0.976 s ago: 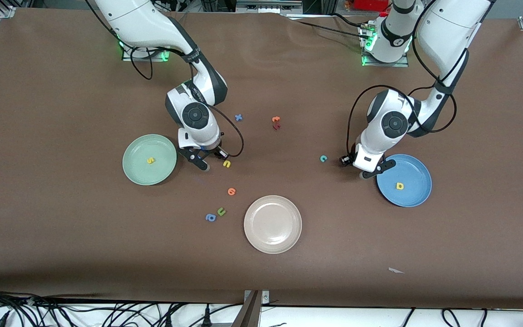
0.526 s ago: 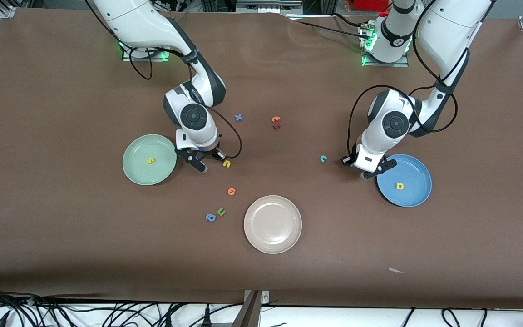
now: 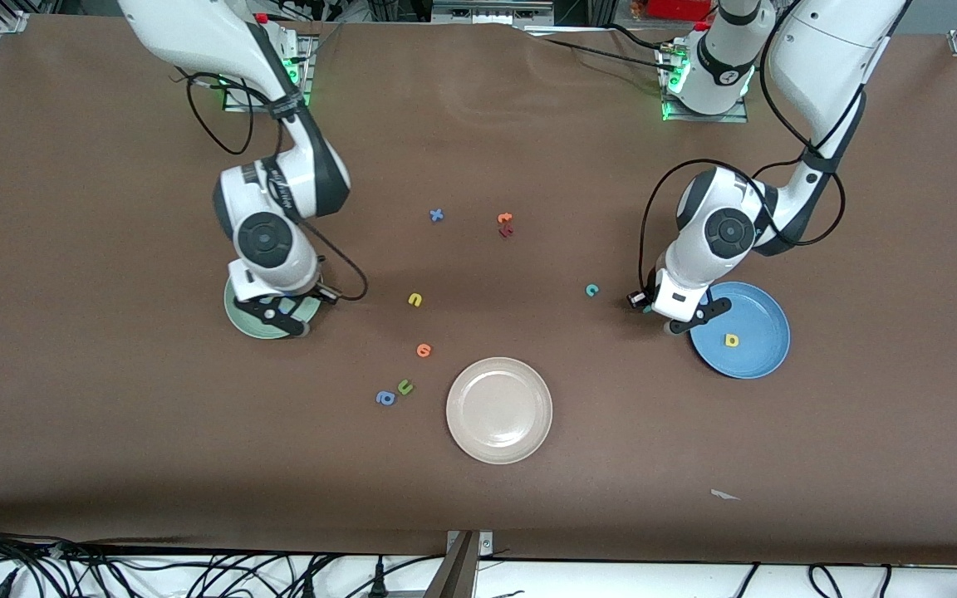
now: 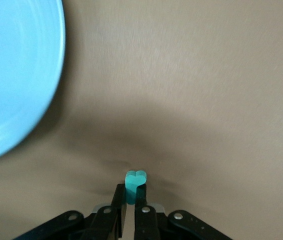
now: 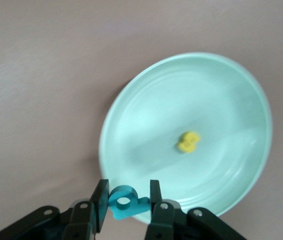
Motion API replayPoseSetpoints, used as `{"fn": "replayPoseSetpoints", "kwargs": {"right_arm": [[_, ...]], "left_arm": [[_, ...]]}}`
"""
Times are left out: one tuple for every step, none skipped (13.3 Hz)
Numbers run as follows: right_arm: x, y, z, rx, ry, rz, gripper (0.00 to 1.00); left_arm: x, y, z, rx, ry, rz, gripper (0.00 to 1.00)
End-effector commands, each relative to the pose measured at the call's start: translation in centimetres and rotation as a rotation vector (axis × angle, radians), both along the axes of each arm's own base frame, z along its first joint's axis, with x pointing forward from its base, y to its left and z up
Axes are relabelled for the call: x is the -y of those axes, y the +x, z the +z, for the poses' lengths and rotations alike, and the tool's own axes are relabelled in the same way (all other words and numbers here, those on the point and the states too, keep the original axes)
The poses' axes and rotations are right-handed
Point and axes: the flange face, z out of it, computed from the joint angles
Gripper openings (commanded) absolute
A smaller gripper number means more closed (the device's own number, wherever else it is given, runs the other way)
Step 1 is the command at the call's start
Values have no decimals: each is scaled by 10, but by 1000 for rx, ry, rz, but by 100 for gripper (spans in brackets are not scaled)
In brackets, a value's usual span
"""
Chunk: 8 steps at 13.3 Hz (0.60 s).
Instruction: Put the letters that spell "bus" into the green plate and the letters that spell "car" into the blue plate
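Over the rim of the green plate hangs my right gripper, shut on the teal b. The yellow s lies in that plate. My left gripper is low beside the blue plate, shut on a small teal letter seen edge-on. The yellow d lies in the blue plate. On the cloth, the teal c sits close to the left gripper. The yellow u lies between the plates.
A beige plate sits nearest the front camera. Loose on the cloth are an orange round letter, a green u, a blue a, a blue x, an orange t and a dark red letter.
The right arm has carried the teal b from beside the yellow u to over the green plate. The left gripper has shut on the teal letter beside the blue plate.
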Motion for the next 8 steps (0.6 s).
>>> {"fn": "replayPoseSetpoints", "kwargs": {"right_arm": [[27,-7,-20,-52,-5,14,47],[29,-8,-22,-57,-7,12,81],[25,-9,-20,-65,1,5,86],[13,-10,-17,-66,40,-26,85],[2,-9,-12,-61,71,-50,84],[-12,-9,-6,-53,85,-58,82],[-35,-11,0,-30,91,-78,81],[-63,-13,5,-1,100,-100,75]], "left_arm": [[-9,30,34,-35,75,-85,6],[-23,43,43,-67,125,-150,6],[-38,53,48,-104,171,-226,6],[-58,63,50,-137,199,-312,6],[-75,71,51,-163,198,-392,7],[-92,75,43,-191,188,-484,7],[-108,76,32,-215,197,-598,14],[-117,77,22,-239,215,-715,48]]}}
